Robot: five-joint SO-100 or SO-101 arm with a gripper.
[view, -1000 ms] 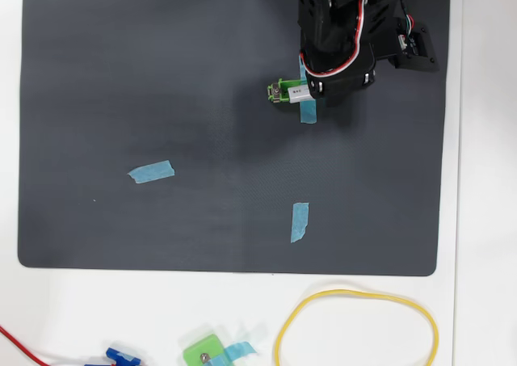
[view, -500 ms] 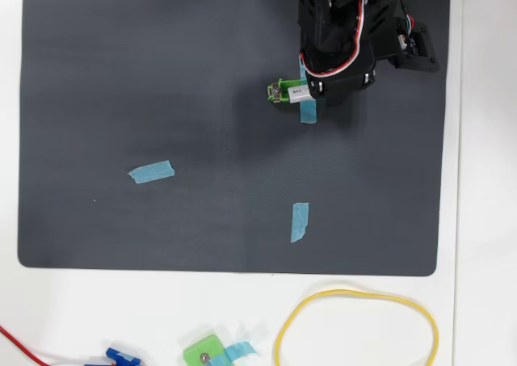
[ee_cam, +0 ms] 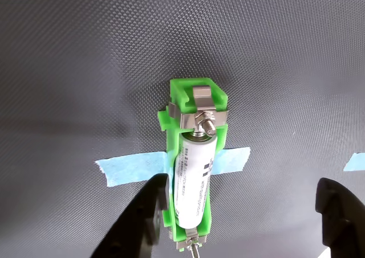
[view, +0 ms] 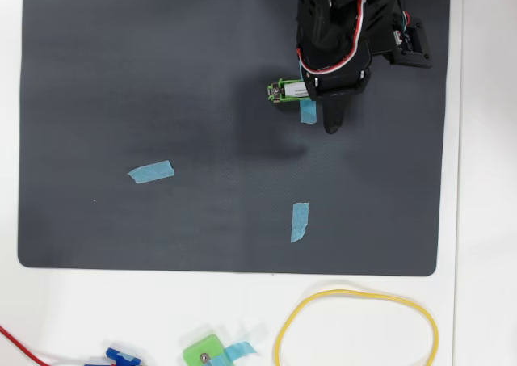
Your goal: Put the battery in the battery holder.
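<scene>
In the overhead view part of the narrow bright-green plastic battery holder (view: pixel 283 90) is hidden beneath the black arm (view: pixel 335 27); its end toward nine o'clock, with a silver contact, can be seen, and the small white cylindrical battery (view: pixel 296 90) appears there as no more than a pale sliver. What is hidden from above is shown plainly in the wrist view: the battery (ee_cam: pixel 195 181) is seen lying inside the holder (ee_cam: pixel 193 161), lengthwise between the green side walls, its twelve o'clock end touching the silver contact and screw. The holder's six o'clock end is in view near the picture's lower edge, with its silver contact. The fine dark print on the cell is too small to be read.

The pincer (ee_cam: pixel 242 221) is spread wide — one black finger is seen at about seven o'clock just beside the holder's wall, the other far off at four o'clock, both cropped by the frame, and nothing is held between them. Whether the nearer finger touches the holder cannot be told.

A strip of blue tape (ee_cam: pixel 134 168) is seen crossing under the holder on the dark grey mat (ee_cam: pixel 68 53). The overhead view shows the white tabletop (view: pixel 477 220), two loose blue tape strips (view: pixel 151 171), a yellow loop of cord (view: pixel 355 327) and a smaller squarish green piece (view: pixel 202 353) — the last partly cut off at six o'clock.
</scene>
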